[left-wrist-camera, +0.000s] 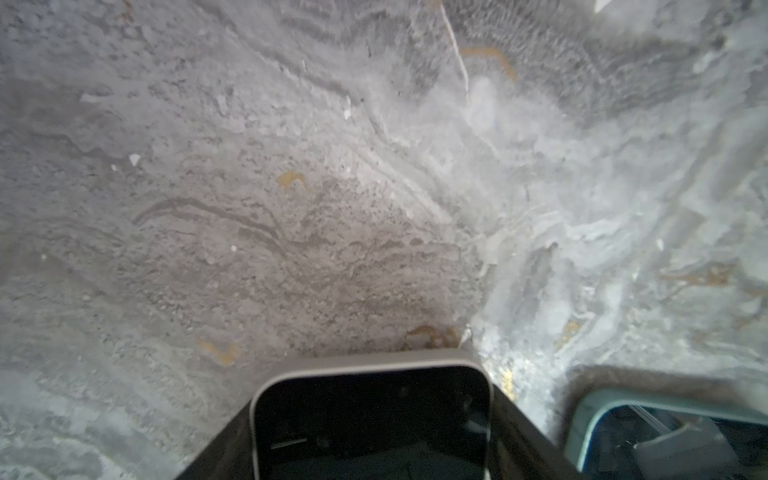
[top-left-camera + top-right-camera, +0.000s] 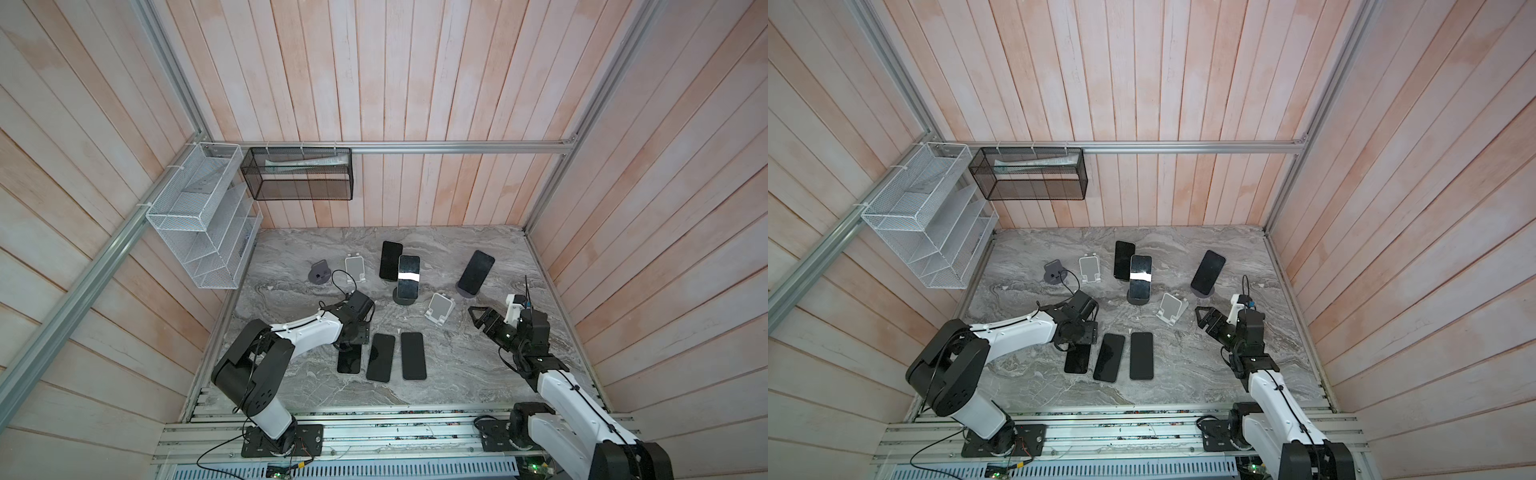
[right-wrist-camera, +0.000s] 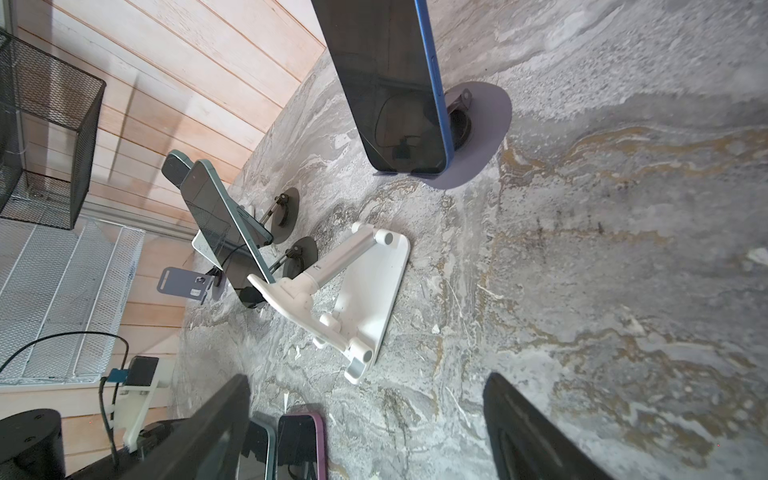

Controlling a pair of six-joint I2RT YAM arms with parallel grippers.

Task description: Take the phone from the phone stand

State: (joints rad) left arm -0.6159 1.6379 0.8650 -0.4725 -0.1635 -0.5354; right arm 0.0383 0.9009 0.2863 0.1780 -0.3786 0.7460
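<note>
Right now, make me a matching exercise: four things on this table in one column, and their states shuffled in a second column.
Column one:
1. blue-edged phone
2. front white stand
3. purple-edged phone
4. right gripper

Column two:
A. open, holding nothing
B. lying flat on the table
C. propped on a dark stand
D. no phone on it

Pairs: 1-C, 2-D, 3-B, 4-A.

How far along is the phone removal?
Looks half done: three flat phones lie in front, with three empty stands. In hand: the left gripper straddles the leftmost flat phone; released or not, unclear. The right gripper is open, empty. Left: three phones on stands.
</note>
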